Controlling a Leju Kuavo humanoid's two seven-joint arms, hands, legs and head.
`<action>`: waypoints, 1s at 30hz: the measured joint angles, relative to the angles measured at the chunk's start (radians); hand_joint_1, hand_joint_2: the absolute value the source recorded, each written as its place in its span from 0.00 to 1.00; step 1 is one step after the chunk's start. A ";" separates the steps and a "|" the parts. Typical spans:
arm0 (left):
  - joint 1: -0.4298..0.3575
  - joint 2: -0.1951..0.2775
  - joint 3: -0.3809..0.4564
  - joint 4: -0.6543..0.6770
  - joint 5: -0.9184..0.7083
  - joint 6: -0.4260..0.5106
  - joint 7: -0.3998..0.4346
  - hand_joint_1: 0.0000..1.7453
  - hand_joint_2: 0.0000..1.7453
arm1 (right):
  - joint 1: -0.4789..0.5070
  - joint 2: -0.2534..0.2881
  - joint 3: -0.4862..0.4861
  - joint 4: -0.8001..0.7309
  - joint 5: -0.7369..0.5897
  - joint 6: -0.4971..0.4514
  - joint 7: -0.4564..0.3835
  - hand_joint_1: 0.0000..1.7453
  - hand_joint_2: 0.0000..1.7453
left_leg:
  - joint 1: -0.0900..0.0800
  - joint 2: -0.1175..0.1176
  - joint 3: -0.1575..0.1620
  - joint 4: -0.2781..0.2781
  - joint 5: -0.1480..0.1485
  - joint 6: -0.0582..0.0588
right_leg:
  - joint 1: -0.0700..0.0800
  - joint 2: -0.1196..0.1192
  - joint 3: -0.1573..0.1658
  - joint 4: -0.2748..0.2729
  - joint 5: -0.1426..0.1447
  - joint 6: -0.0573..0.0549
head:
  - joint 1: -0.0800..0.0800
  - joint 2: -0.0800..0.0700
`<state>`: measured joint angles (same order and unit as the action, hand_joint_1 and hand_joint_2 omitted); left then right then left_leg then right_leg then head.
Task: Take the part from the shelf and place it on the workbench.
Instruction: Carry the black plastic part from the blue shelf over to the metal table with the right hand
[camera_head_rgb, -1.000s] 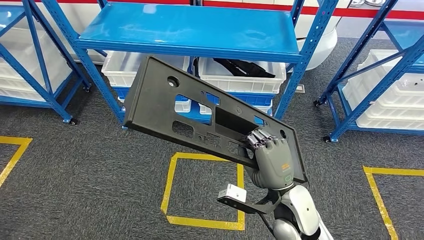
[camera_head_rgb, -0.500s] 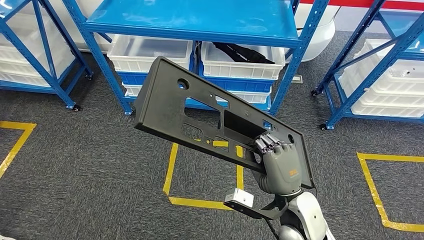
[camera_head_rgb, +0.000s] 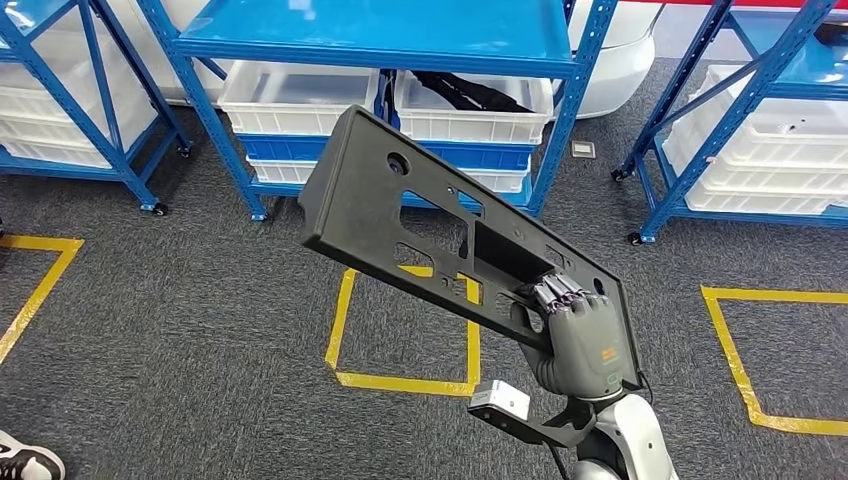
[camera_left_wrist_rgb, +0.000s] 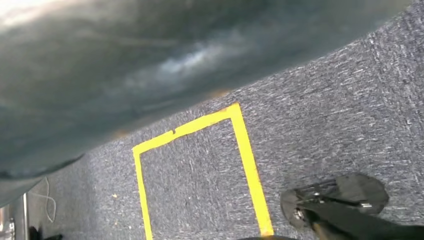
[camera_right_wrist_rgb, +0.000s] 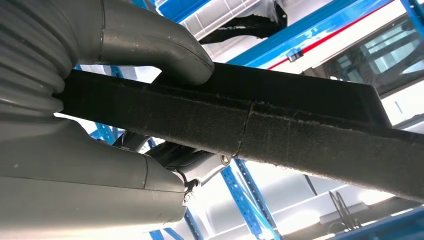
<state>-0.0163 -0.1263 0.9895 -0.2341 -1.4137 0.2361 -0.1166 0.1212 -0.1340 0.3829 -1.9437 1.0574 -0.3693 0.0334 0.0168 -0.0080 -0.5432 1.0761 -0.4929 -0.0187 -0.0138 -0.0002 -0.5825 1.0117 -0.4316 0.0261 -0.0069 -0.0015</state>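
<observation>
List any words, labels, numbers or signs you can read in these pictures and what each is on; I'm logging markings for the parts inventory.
No text can be read here.
Orange mark on the back of the right robot hand: too small and blurred to read.
Dark panel held by that robot hand: cutouts and holes, no legible lettering.
Blue shelf and white bins: no label visible.
Yellow floor tape: plain lines, no characters.

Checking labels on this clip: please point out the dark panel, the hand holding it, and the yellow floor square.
dark panel (camera_head_rgb: 375, 200), head view, upper flat face.
right hand (camera_head_rgb: 585, 335), head view, back of hand.
yellow floor square (camera_head_rgb: 340, 325), head view, left tape line.
</observation>
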 joint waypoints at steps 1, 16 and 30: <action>-0.001 0.000 0.000 0.000 0.000 0.000 0.000 0.00 0.00 | 0.000 0.000 0.000 -0.003 0.000 0.000 0.000 1.00 1.00 | -0.003 -0.003 0.019 -0.036 -0.010 0.004 | 0.001 0.000 -0.007 0.003 0.006 0.007 | 0.000 0.000; -0.002 -0.005 0.000 0.000 -0.008 -0.013 -0.008 0.00 0.00 | 0.000 -0.004 -0.007 -0.008 -0.007 0.001 -0.004 1.00 1.00 | -0.011 0.011 -0.104 -0.057 0.105 0.034 | 0.006 -0.002 0.096 -0.007 -0.083 0.033 | 0.008 0.000; 0.000 -0.004 0.000 0.000 -0.019 -0.013 -0.015 0.00 0.00 | 0.006 -0.005 -0.015 -0.012 -0.013 0.003 -0.009 1.00 1.00 | -0.006 0.010 -0.099 -0.091 0.150 0.031 | 0.015 0.000 0.088 -0.037 -0.061 -0.001 | 0.006 0.000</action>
<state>-0.0161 -0.1305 0.9895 -0.2338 -1.4324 0.2235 -0.1313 0.1270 -0.1390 0.3683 -1.9562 1.0448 -0.3666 0.0244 0.0108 0.0017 -0.6424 0.9853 -0.3425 0.0124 0.0016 0.0001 -0.4943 0.9748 -0.4930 0.0252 -0.0005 -0.0015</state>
